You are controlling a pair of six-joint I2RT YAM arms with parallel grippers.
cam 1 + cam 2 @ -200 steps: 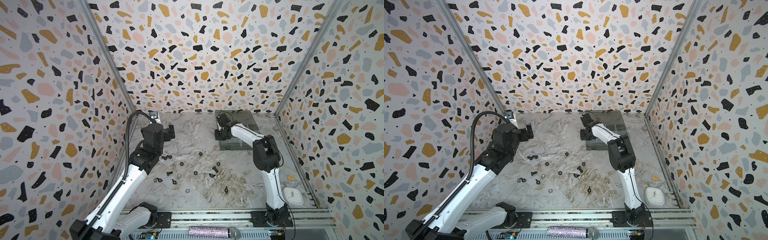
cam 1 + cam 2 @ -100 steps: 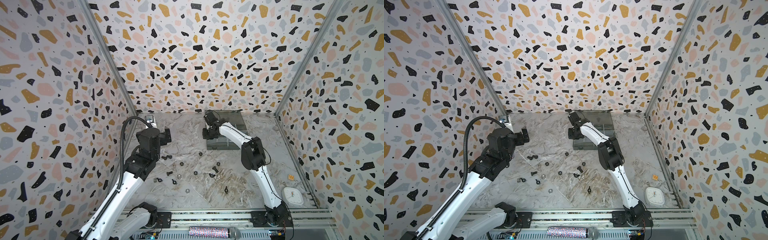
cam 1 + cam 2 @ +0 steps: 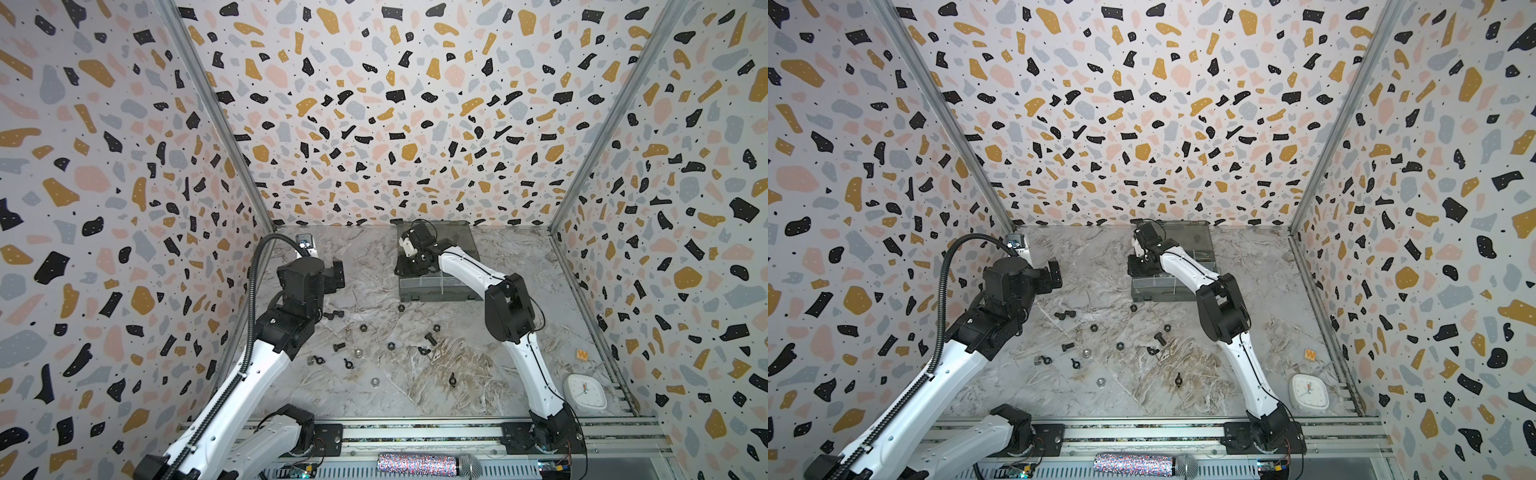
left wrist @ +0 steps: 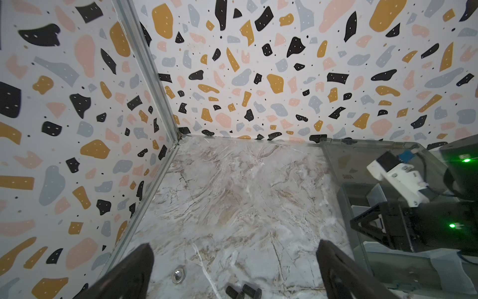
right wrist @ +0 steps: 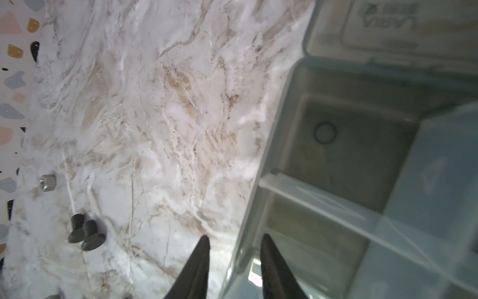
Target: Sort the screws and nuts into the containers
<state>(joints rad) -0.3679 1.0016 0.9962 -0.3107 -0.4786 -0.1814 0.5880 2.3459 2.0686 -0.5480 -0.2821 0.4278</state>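
You've barely begun: your right gripper (image 5: 236,236) hangs part-open and empty at the edge of the containers (image 3: 436,291), your left gripper (image 4: 234,243) is wide open and empty, and the screws (image 3: 431,338) and nuts (image 3: 362,328) lie loose on the table (image 3: 415,395).

The walls (image 3: 374,124) are white, speckled with black, mustard, pink and blue-grey chips. The worktop (image 3: 478,374) is pale grey marble with tan veins. The far box (image 3: 436,293) is smoky grey and see-through. The screws (image 3: 431,338) are black, the nuts (image 3: 375,381) black or silver. The near-right clock (image 3: 584,392) is white.
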